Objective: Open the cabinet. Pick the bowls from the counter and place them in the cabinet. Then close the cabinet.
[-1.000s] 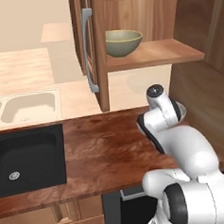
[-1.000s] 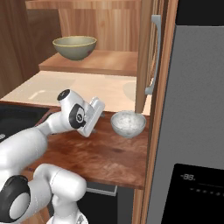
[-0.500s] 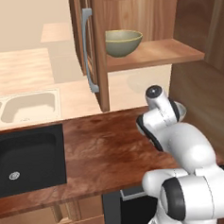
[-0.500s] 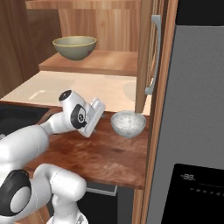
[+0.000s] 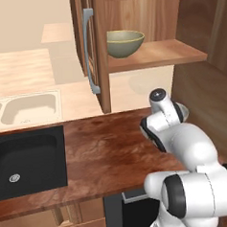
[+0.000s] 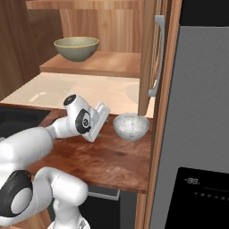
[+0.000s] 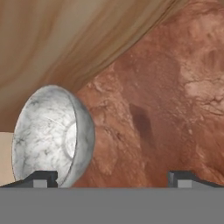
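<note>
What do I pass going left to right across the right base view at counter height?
Black sink → gripper, jaws open → white-grey bowl on the counter → open cabinet door edge → grey appliance front.

A glossy white-grey bowl (image 7: 52, 135) sits on the reddish-brown table (image 7: 166, 96), near one fingertip (image 7: 39, 179) of the wide-spread tool (image 7: 111, 179), with wood panelling (image 7: 65, 39) behind.

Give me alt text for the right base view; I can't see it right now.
The open gripper hangs beside the white bowl on the counter, not touching it. Above, the cabinet stands open with the olive bowl on its shelf.
</note>
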### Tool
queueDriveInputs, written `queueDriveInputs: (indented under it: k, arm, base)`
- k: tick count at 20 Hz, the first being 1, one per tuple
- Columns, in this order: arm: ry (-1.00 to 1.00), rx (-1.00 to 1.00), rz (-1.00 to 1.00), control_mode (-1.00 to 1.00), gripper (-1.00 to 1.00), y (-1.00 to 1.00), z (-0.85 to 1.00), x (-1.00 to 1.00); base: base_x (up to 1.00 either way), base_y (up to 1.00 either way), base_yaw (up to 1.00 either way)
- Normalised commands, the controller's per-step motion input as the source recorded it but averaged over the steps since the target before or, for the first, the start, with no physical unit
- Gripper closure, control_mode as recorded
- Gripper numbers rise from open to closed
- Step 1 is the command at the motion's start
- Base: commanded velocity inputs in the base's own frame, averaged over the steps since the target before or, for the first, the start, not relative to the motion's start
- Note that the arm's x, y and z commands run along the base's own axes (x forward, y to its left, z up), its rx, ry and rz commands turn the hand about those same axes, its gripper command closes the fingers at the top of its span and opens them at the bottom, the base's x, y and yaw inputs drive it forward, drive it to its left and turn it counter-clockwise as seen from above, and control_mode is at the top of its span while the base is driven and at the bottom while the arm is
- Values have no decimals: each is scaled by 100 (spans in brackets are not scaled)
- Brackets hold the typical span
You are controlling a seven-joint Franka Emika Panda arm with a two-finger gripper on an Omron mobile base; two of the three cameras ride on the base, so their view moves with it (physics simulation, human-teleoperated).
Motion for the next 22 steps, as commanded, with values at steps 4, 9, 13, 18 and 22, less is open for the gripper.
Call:
queueDriveInputs:
  k: [4,9,13,18,22]
  arm:
    - [-2,0,0,-100,-100,-18,-4,2]
    - [0,2,0,-100,-100,-14,-15,9]
    - [0,4,0,-100,-100,-14,-20,19]
    - [0,4,0,-100,-100,-15,-20,22]
    - [0,3,0,-100,-100,-14,-18,29]
  base:
    - [0,0,0]
    - [0,0,0]
    - [0,0,0]
    - [0,0,0]
    - [0,0,0]
